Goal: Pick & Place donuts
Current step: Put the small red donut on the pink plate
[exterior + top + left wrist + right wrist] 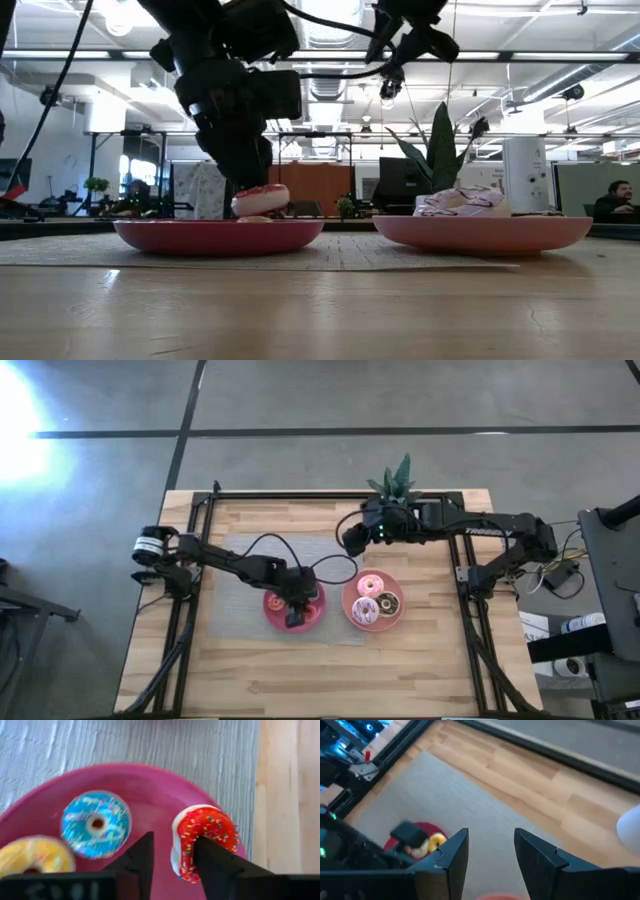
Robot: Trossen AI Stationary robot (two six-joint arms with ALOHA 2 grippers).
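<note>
My left gripper [172,840] [295,616] is open, low over the left pink plate [150,772] [271,607]. On that plate lie a tiny blue donut [96,824] and a tiny yellow donut [35,855]. A tiny red sprinkled donut [205,837] [260,200] with a cream underside stands tilted at one fingertip. The right pink plate [398,618] holds the pink donut [369,584], the chocolate donut [388,602] and the lilac donut [364,612] with dark stripes. My right gripper [490,835] [353,540] is open and empty, high over the mat's far part. My left gripper comes from above, slanting down onto the plate. The red donut's iced side [176,845] rests against the tip of one finger [215,865]. Part of the red donut is in the gap between the fingers. I cannot tell whether the fingertip reaches into the ring's hole.
A grey woven mat [240,555] lies under both plates on the wooden table [430,670]. A green plant [400,480] stands at the far edge, close to the right arm. Black frame rails [200,540] run along the table's left, right and far sides.
</note>
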